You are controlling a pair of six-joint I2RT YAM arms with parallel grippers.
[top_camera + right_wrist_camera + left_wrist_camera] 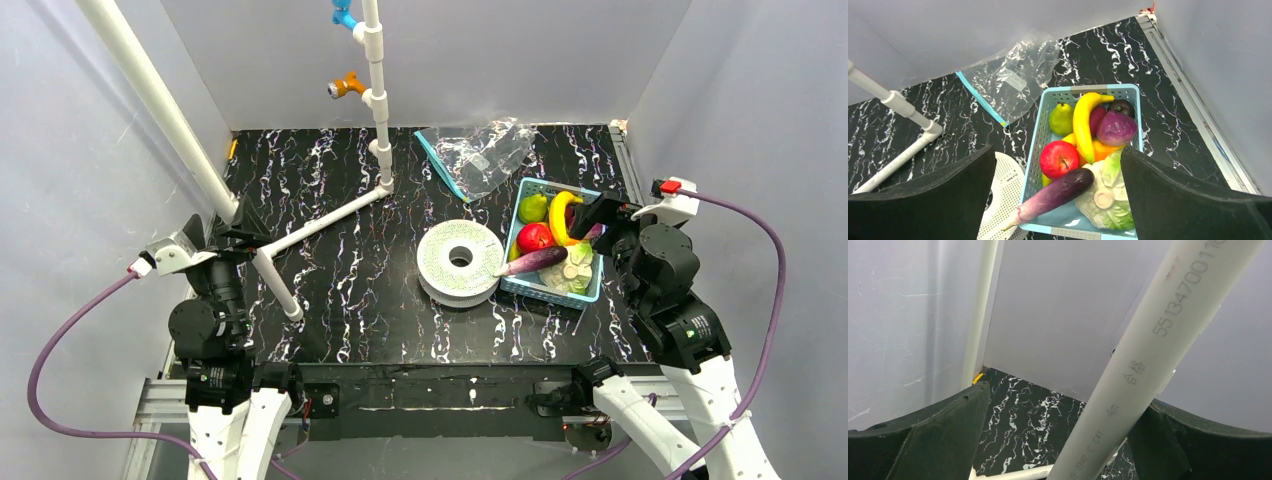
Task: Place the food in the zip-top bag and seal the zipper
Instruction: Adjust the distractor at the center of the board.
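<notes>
Marbled black table [350, 300]: right gripper [1058, 155] spread over the basket [1088, 89] as I'd pick food [1083, 125] first; left gripper [1065, 400] likewise released.

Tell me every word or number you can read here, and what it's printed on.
"551347001", then cut off by the frame edge: on the white pipe.
"合格": same pipe.
"4m": same pipe.
Print lower on that pipe: too blurred.
The zip-top bag has a white label: too small to read.
</notes>
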